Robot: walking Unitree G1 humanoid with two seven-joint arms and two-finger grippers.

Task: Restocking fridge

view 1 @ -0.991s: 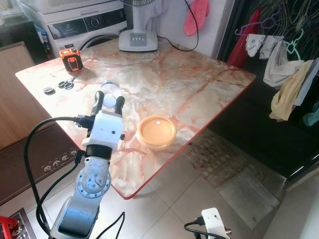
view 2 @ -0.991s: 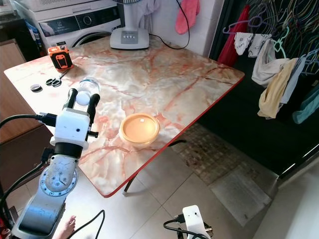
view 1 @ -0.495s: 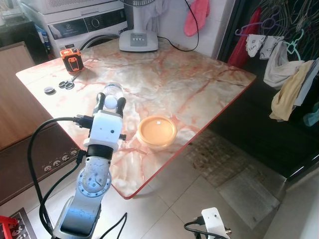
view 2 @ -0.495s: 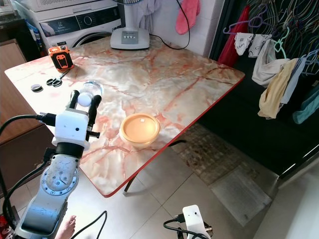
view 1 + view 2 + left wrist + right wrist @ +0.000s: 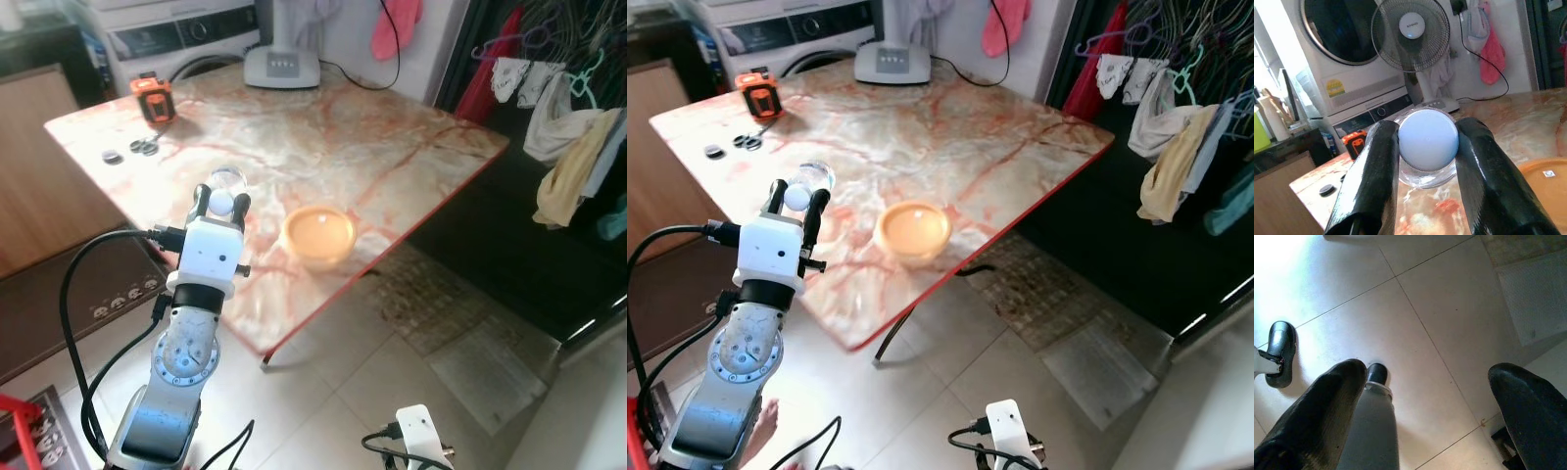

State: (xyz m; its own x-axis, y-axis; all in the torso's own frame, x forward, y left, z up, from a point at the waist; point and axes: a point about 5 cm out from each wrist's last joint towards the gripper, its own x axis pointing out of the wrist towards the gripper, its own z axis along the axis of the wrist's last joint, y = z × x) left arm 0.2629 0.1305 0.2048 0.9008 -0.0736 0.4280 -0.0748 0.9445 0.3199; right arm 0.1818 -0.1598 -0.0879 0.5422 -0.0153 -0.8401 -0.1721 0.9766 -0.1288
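A clear plastic bottle (image 5: 227, 180) with a white cap (image 5: 1427, 137) lies on its side over the near left part of the marble table (image 5: 392, 137). My left gripper (image 5: 222, 204) is shut on it at the cap end, one black finger (image 5: 1374, 171) on each side of the cap. An orange bowl (image 5: 318, 233) stands on the table to the right of that gripper, close to the red front edge. My right gripper (image 5: 1430, 382) hangs low over the floor tiles with its fingers wide apart and nothing between them.
An orange device (image 5: 152, 96), scissors (image 5: 147, 147) and a small black cap (image 5: 114, 157) lie at the table's far left. A fan base (image 5: 282, 67) stands at the back, a washing machine (image 5: 186, 34) behind it. Clothes (image 5: 568, 147) hang on the right. A mat (image 5: 431, 304) lies on the floor.
The whole view has shifted as the camera moved; the table now looks a little farther off. The left gripper stays shut on the bottle, and the bowl has not moved on the table.
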